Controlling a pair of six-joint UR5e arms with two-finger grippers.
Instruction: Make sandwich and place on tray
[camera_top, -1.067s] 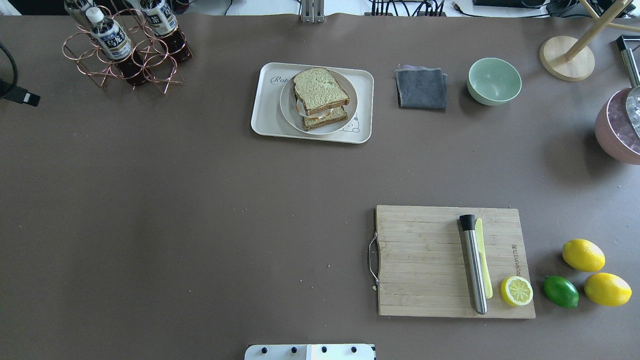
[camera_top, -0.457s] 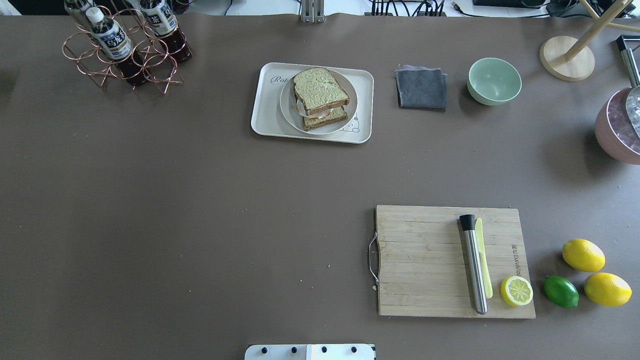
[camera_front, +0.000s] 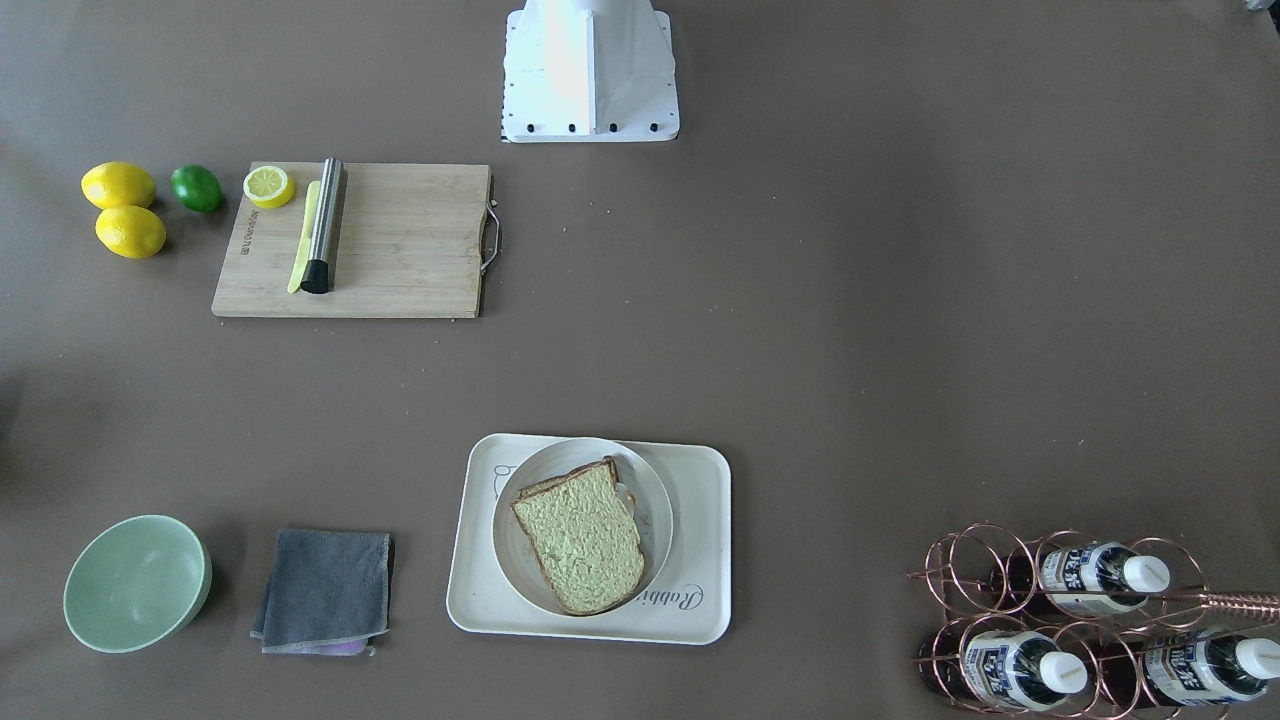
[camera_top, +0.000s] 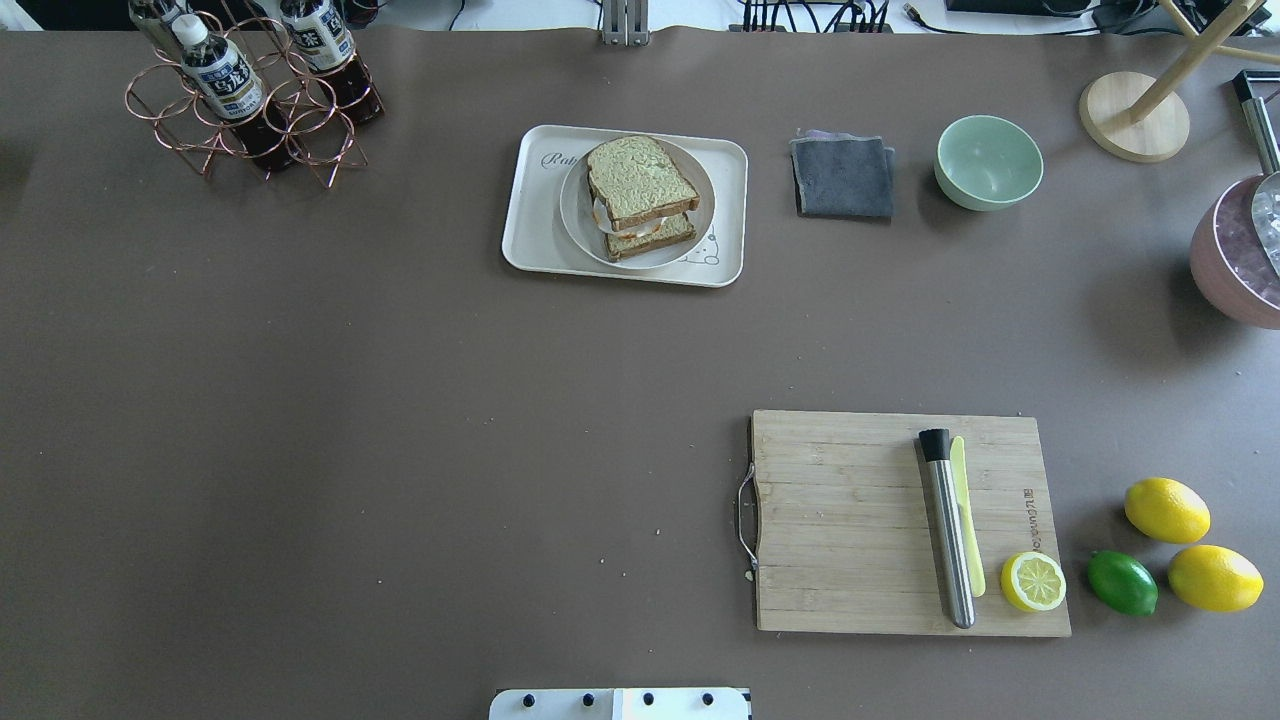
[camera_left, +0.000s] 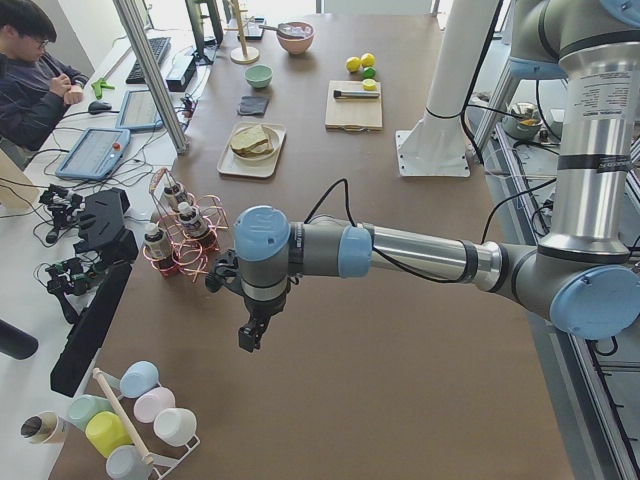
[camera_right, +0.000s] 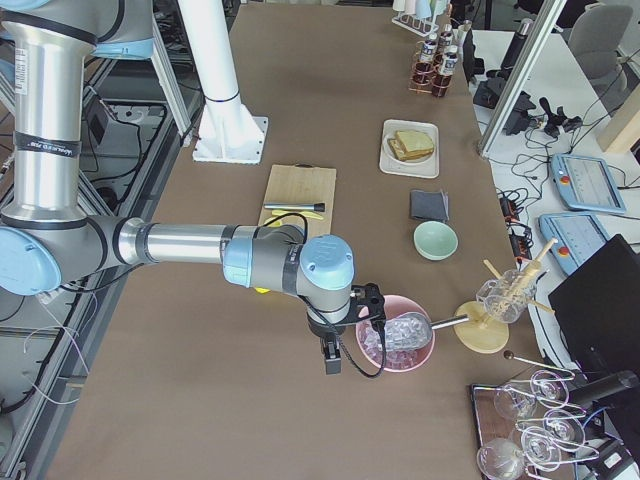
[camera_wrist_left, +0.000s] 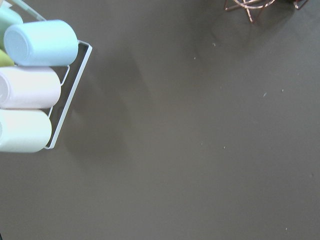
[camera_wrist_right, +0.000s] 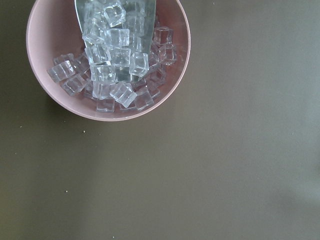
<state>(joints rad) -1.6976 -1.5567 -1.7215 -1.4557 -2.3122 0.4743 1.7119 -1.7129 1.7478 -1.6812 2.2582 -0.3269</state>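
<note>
We saw the sandwich (camera_top: 640, 180) lie crosswise on the tray (camera_top: 530, 240), its yolk (camera_top: 645, 228) showing only from overhead, and we couldn't tell if the left gripper (camera_left: 247, 342) or right gripper (camera_right: 331, 360) was open.

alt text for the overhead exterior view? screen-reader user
A sandwich sits on a round white plate on a cream tray at the table's far middle. Nearer, to the right, a wooden cutting board holds a steel rod and a lemon half.

Egg sandwich (camera_top: 641, 197) stacked on white plate (camera_top: 580, 222) inside cream tray (camera_top: 530, 225)
</note>
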